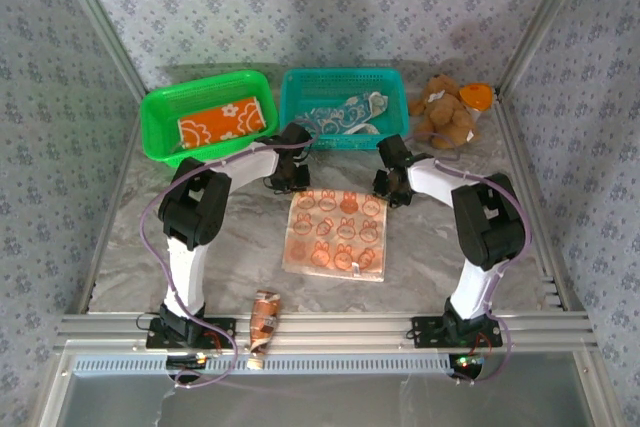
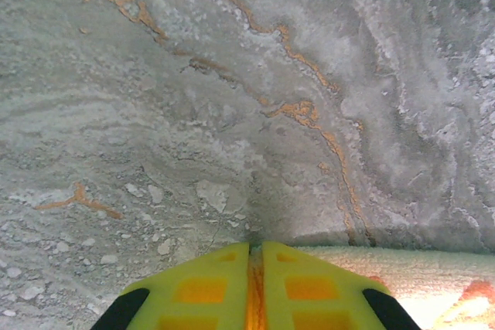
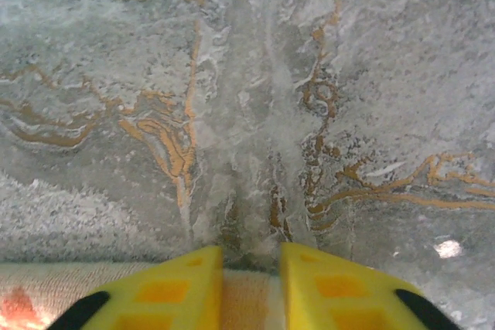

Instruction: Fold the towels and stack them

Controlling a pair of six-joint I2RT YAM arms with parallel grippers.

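Note:
The pale peach towel (image 1: 335, 235) with orange animals lies flat on the marble table. My left gripper (image 1: 288, 185) is at its far left corner; in the left wrist view its jaws (image 2: 255, 246) are slightly apart with a thin orange strip showing between them, with the towel (image 2: 402, 268) running off to the right. My right gripper (image 1: 385, 190) is at the far right corner, and its fingers (image 3: 251, 251) stand apart with the towel's edge (image 3: 246, 299) lying between them. The bright orange towel (image 1: 220, 122) sits in the green basket (image 1: 160, 112). The teal towel (image 1: 345, 115) lies crumpled in the teal basket (image 1: 300, 87).
A brown teddy bear (image 1: 445, 112) sits at the back right beside the teal basket. A small rolled brown packet (image 1: 265, 319) lies at the near edge between the arm bases. Patterned walls close in the table on three sides.

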